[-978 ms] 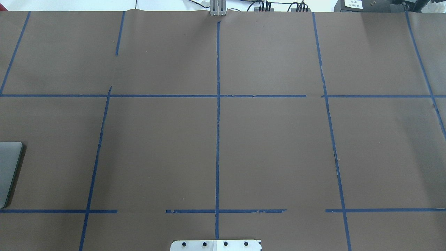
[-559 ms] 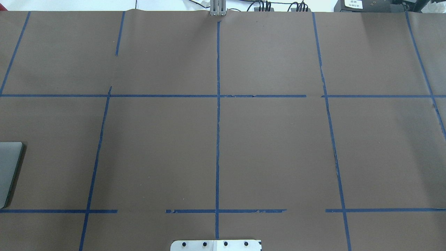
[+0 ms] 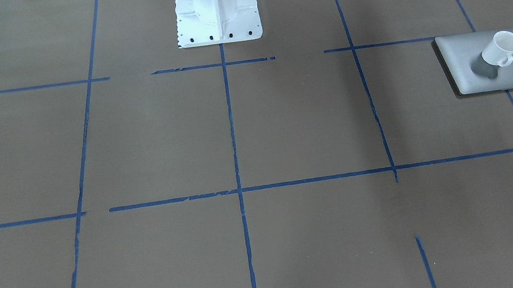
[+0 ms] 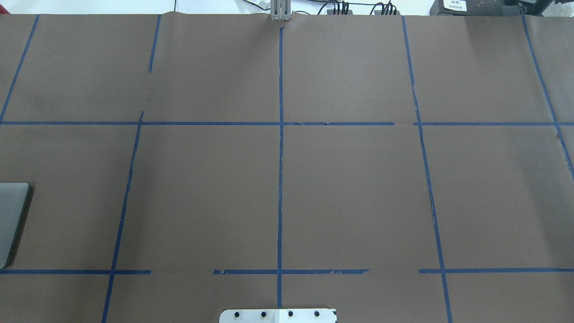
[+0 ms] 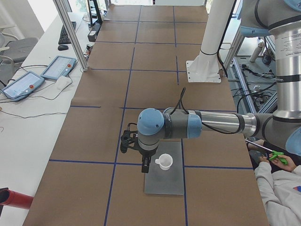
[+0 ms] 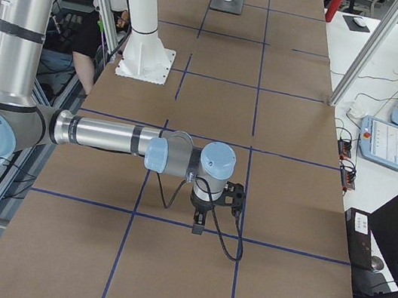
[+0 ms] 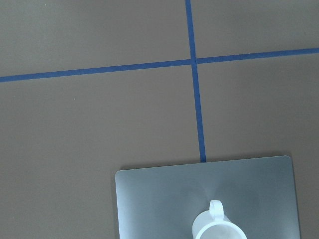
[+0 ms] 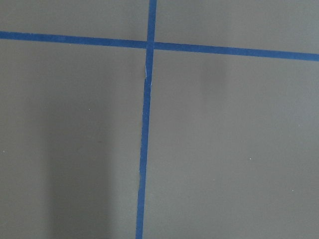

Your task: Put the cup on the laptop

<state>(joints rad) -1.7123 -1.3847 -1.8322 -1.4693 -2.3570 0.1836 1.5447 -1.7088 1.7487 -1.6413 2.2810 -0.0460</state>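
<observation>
Cup [image 3: 501,49] being shown upright on laptop [image 3: 458,51] lid; placement being judged done, only arm retreat being left. Left gripper [image 5: 145,168], right gripper [image 6: 197,227]: spread or closed cannot be told.

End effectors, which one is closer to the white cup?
The left end effector, beside the cup on the laptop; the right end effector is far off.

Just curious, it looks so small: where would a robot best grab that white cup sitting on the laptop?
Probably the rim, from straight above, one finger inside, one outside, opposite the handle: the cup stands upright, mouth open, on the laptop.
</observation>
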